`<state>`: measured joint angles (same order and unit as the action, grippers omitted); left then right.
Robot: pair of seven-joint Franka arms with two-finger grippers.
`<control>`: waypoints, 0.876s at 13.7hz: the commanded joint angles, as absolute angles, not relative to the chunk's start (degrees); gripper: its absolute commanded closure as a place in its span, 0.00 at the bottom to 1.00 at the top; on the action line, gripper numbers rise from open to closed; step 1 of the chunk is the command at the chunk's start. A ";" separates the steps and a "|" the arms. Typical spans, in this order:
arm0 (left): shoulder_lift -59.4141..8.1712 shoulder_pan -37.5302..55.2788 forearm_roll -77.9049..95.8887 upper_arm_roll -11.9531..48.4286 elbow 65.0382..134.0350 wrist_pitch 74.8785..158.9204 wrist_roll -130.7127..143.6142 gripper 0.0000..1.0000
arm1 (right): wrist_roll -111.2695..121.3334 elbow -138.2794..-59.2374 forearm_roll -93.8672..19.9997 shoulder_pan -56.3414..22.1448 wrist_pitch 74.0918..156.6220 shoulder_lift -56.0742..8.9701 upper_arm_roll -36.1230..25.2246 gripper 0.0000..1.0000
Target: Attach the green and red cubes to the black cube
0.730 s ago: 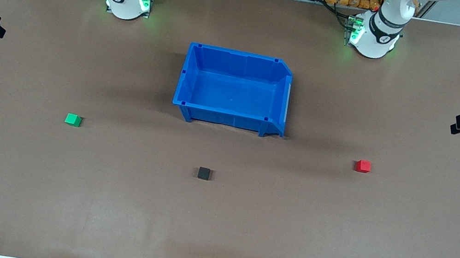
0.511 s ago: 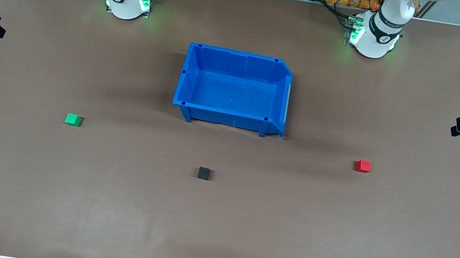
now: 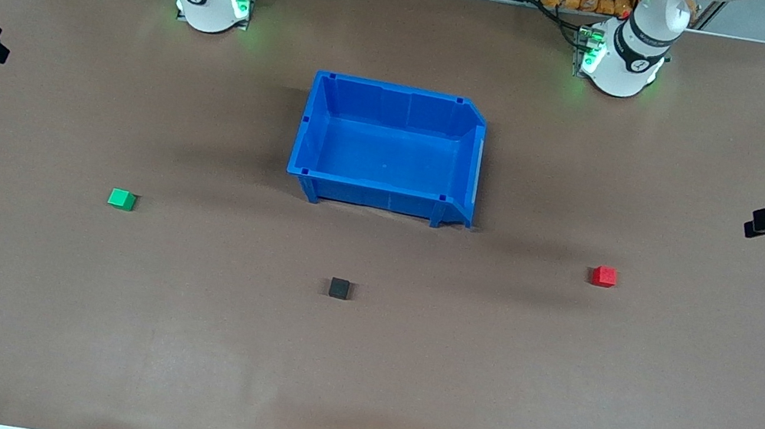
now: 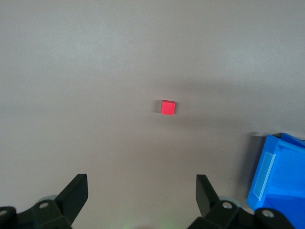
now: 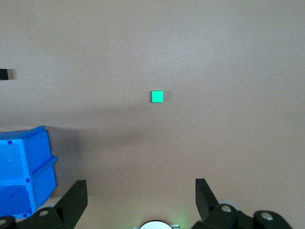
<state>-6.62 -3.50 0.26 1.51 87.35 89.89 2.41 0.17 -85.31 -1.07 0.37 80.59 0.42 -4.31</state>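
With both jaws spread and high over the counter (image 3: 352,396), left gripper (image 4: 138,193) faces the red cube (image 3: 603,276), right gripper (image 5: 138,193) the green cube (image 3: 121,199); the black cube (image 3: 339,288) lies between, at six o'clock of the blue bin (image 3: 308,148).

The worktop (image 3: 176,335) carries a matt brown covering, faintly grained, with shallow ripples near its front edge. The blue bin (image 3: 380,197) is moulded plastic with a slight sheen. The green cube (image 3: 121,199), red cube (image 3: 604,276) and black cube (image 3: 339,288) appear smooth, plain and matt.
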 commanded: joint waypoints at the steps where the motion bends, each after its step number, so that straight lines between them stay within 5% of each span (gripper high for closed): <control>1: -8.17 -3.43 -0.09 1.58 85.96 89.03 2.90 0.00 | 0.53 -86.31 -1.85 1.05 81.12 0.88 -3.87 0.00; 4: -12.82 -4.22 0.70 1.49 85.78 89.21 2.55 0.00 | 0.53 -89.45 -1.58 1.14 83.65 0.26 -3.96 0.00; 12: -26.88 -3.96 2.90 1.32 81.74 96.74 3.52 0.00 | 0.70 -111.51 -0.97 2.55 108.78 -2.54 -3.96 0.00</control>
<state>-25.06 -5.64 2.58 1.26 83.64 94.65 2.41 0.32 -106.85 -0.98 1.86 103.69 -2.36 -4.50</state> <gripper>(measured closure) 0.000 0.000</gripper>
